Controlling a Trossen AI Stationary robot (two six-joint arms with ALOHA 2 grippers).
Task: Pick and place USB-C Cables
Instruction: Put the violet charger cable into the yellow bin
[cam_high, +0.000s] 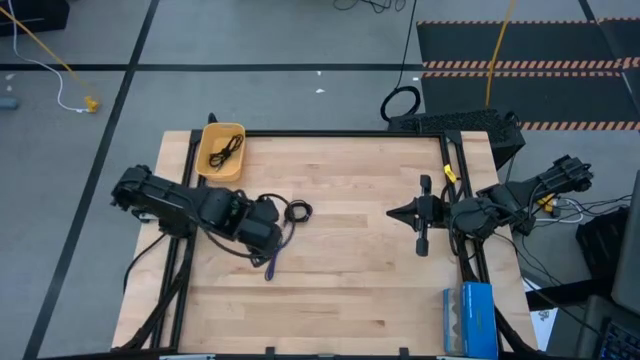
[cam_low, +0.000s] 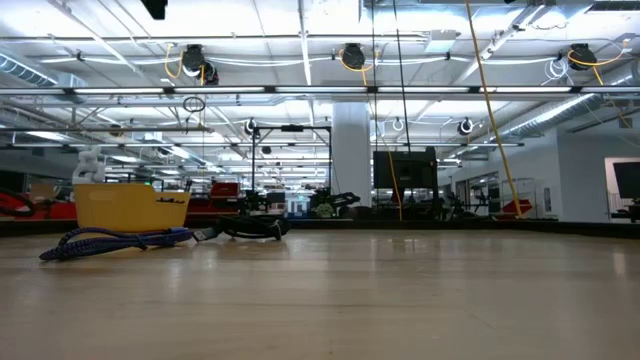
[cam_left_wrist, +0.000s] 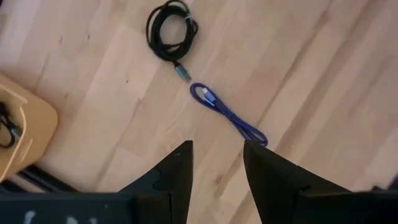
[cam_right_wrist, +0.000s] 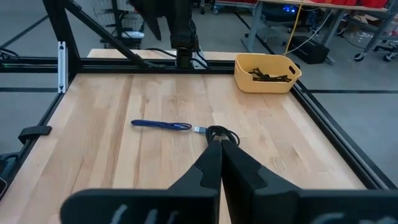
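The left tool (cam_left_wrist: 217, 171) hangs over the surface (cam_high: 350, 290) near its left edge, fingers apart, gripping nothing. Just ahead of it lie the blue-purple cable (cam_left_wrist: 229, 114) and, touching its plug end, the coiled black cable (cam_left_wrist: 169, 32). A third black cable (cam_high: 226, 153) sits in the yellow bin (cam_high: 212, 168) at the far left corner, partly hidden behind the bin wall. The right tool (cam_right_wrist: 220, 163) waits near the right edge, fingers together.

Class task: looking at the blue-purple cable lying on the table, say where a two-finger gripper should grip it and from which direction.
Probably the middle of the blue-purple cable, from straight above. It lies flat in a narrow folded line, so fingers set across its width can pinch both strands. The left gripper is open above it.
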